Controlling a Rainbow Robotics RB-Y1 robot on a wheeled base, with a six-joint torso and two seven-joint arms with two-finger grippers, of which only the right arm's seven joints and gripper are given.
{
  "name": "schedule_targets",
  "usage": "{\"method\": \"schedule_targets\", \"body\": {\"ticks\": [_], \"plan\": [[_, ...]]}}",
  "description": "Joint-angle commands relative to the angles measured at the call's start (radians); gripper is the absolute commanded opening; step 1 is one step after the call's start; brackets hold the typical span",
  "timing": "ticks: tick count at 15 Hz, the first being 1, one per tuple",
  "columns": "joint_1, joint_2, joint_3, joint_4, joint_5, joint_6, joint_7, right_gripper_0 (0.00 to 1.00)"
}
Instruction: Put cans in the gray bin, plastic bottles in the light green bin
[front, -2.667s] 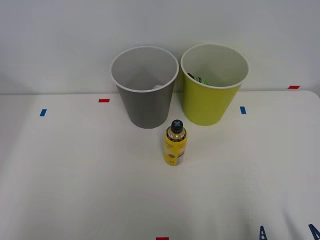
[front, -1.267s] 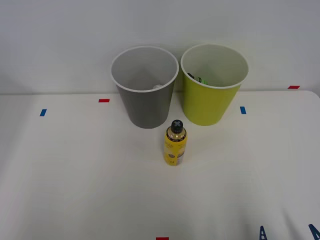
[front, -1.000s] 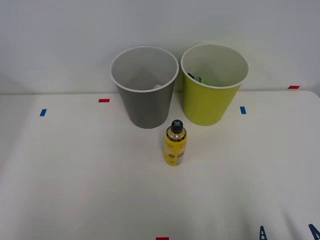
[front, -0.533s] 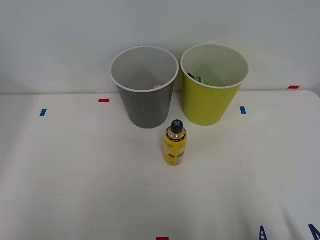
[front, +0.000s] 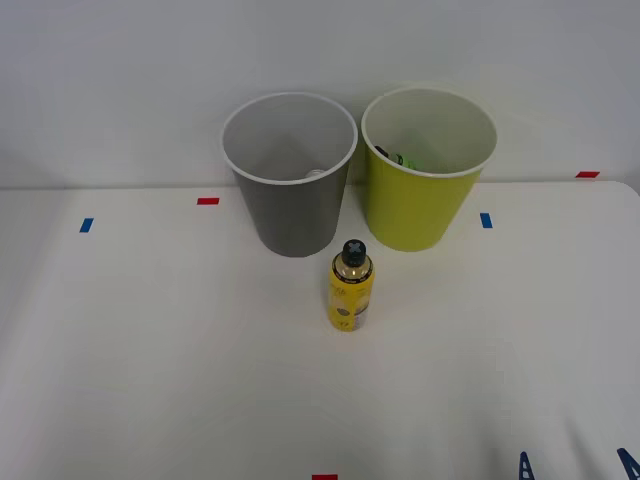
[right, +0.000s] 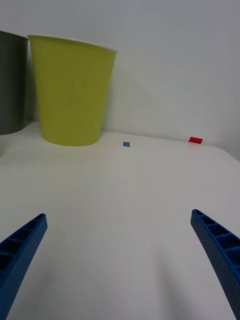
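likely light and slick, the small yellow plastic bottle (front: 351, 292) stands well ahead of the spread blue fingers (right: 22, 250); grip mid-body.

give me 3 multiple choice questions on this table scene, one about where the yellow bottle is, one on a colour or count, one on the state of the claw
1. Where does the yellow bottle stand?
A. inside the gray bin
B. on the table in front of the two bins
C. lying on its side by the red tape

2. How many bins are on the table?
A. one
B. two
C. three

3. What state is the right claw in?
A. open, holding nothing
B. shut on the bottle
C. shut on a bin rim

Answers:
1. B, the bottle is upright on the white table, just in front of the gap between the gray bin and the light green bin.
2. B, one gray and one light green bin stand side by side.
3. A, in the wrist view the blue fingers sit far apart with only bare table between them.
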Motion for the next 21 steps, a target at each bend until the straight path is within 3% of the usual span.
{"method": "schedule_targets", "body": {"ticks": [1, 21], "plan": [[0.0, 0.0, 0.0, 0.0, 0.0, 0.0, 0.0, 1.0], [0.0, 0.0, 0.0, 0.0, 0.0, 0.0, 0.0, 1.0]]}}
